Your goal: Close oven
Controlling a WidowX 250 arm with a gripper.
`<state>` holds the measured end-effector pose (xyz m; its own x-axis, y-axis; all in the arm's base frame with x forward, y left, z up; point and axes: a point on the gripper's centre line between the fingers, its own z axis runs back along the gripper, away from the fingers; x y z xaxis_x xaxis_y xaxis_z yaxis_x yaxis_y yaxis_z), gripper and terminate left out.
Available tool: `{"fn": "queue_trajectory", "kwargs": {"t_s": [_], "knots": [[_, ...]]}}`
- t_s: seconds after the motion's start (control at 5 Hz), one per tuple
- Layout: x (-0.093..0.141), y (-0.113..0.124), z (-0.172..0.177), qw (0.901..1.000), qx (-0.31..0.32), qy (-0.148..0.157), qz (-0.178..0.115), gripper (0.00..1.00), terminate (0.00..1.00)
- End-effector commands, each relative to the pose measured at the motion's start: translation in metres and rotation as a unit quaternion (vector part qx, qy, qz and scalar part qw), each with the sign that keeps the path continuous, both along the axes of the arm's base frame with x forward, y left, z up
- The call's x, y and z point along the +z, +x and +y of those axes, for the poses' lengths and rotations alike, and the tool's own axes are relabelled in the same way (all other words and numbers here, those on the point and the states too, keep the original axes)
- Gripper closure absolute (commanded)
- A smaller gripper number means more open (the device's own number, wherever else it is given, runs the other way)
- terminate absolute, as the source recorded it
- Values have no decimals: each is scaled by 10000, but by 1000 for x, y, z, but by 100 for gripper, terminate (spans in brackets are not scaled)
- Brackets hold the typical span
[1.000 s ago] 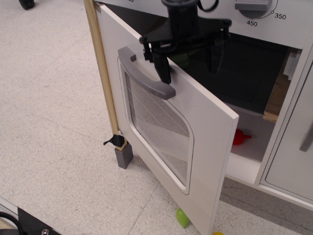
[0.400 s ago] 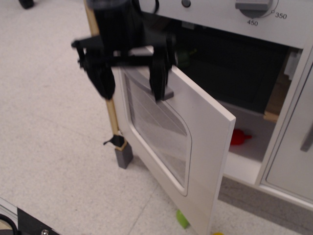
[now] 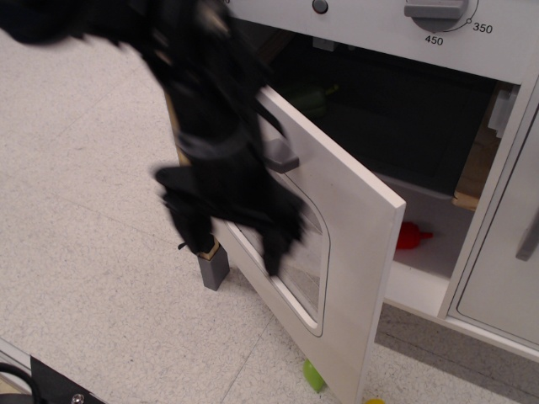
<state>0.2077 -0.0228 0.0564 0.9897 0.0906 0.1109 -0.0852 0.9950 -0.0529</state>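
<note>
Gripper [image 3: 234, 240] is now hanging blurred in front of the door [image 3: 354, 227], w/ jaws spread, gripping nothing. A sec ago it was up at 12 by the handle [image 3: 282, 156]; it has been swinging down to 7. Oven [image 3: 404, 118] is standing open at 1–3, door slightly more ajar. Prob. setting up a push from outside.

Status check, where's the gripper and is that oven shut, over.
Gripper blurred in front of door window, jaws unreadable. Oven door open, swung wide. Red item inside on oven floor, green item on ground beneath door edge.
</note>
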Motion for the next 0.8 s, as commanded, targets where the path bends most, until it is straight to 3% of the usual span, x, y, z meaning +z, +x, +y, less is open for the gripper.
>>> {"fn": "queue_trajectory", "kwargs": {"t_s": [0.0, 0.4, 0.6], "knots": [[-3, 46, -26, 9972, 27, -338, -672, 0, 0], [-4, 83, -39, 9950, 125, -468, -870, 0, 0], [-1, 107, -38, 9924, 482, -561, -984, 0, 0]]}}
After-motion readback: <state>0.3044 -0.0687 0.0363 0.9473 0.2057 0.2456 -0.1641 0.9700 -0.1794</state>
